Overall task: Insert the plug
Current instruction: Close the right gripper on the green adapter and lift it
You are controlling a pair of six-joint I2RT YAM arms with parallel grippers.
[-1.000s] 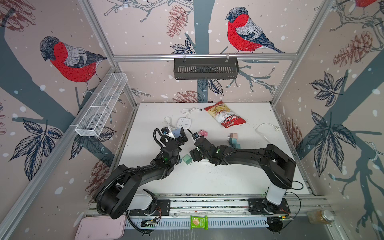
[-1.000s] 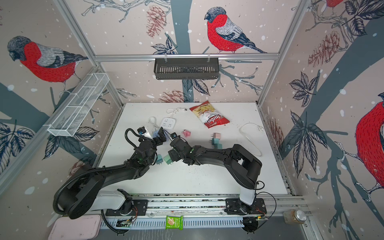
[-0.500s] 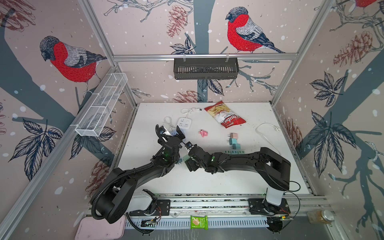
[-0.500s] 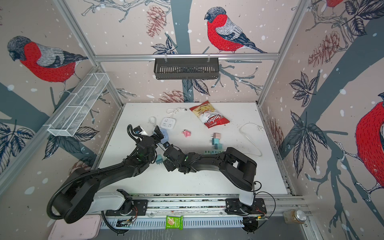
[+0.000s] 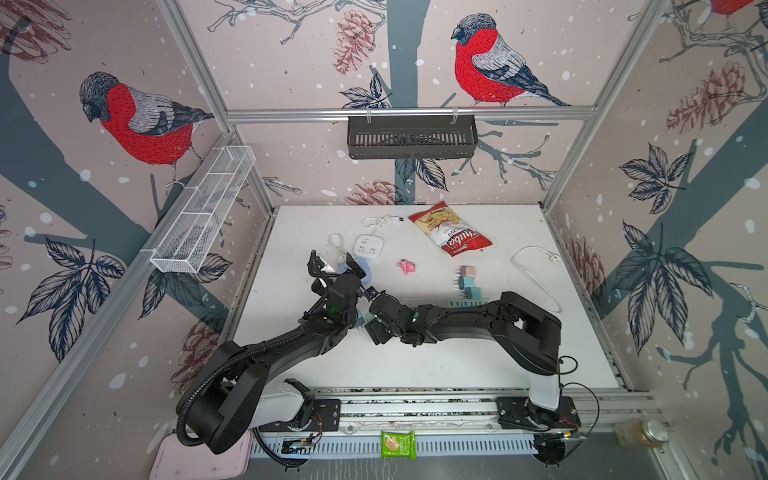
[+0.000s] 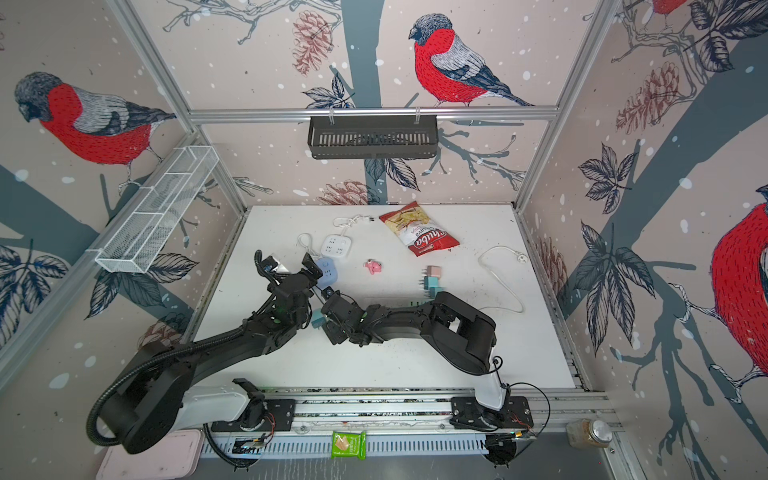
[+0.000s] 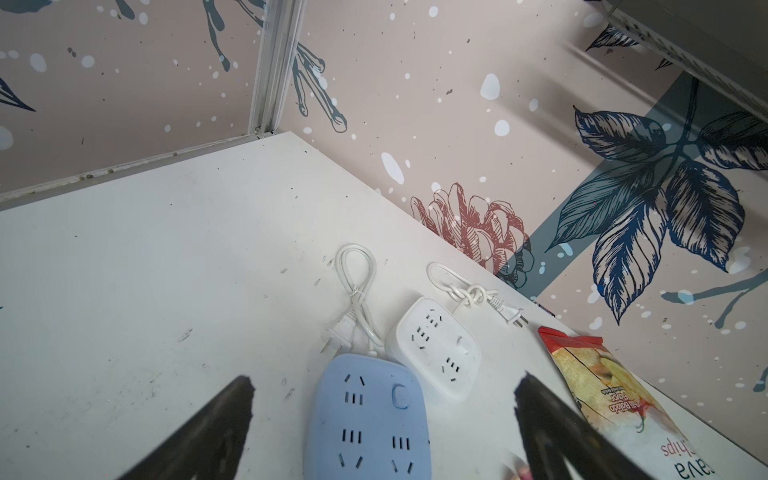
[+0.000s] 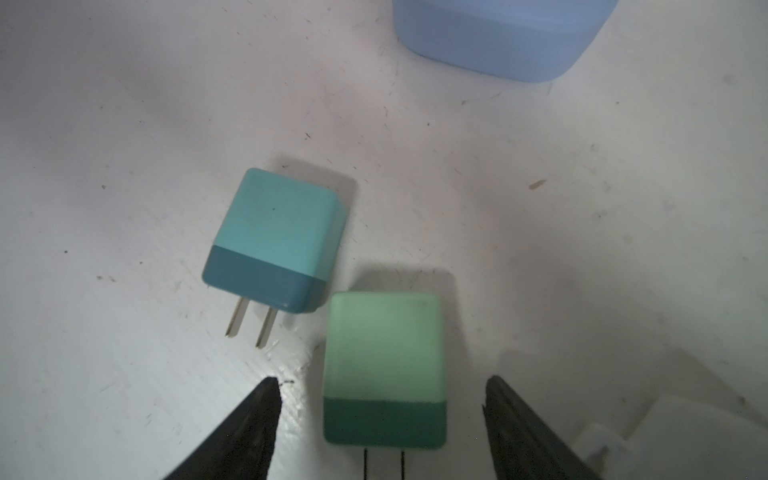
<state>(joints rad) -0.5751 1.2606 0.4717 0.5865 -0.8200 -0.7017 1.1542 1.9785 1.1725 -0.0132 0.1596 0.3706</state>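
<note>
Pale wallpaper [image 5: 291,66] printed with red-breasted birds, pinecones and leaves covers all three walls, which are held in a metal frame [image 5: 519,110]. A white wire basket [image 5: 203,216] hangs on the left wall. Off the front left corner of the worktop [image 5: 457,365] lies a pink tray [image 5: 195,461]. The worktop is white, scuffed and speckled with small dark marks.

The left claw [image 7: 384,380] hangs released above the blue power strip [image 7: 368,419], its fingers wide apart and gripping nothing. Just behind that strip, towards the back wall, lies a white power strip [image 7: 434,347]. A looped white cord lies by each strip.

In front of the blue strip, a teal plug [image 8: 278,237] and the green plug [image 8: 384,365] lie flat on the worktop, just beside each other. The right claw [image 8: 381,381] is closing and straddles the green plug, with a gap showing on either side.

A black basket [image 5: 411,137] hangs at the middle of the back wall. Further right on the worktop lie a chip bag [image 5: 451,235], a pink plug [image 5: 468,272] and a loose white cable [image 5: 536,270]. Beyond the front right corner stands a jar [image 5: 642,432].
</note>
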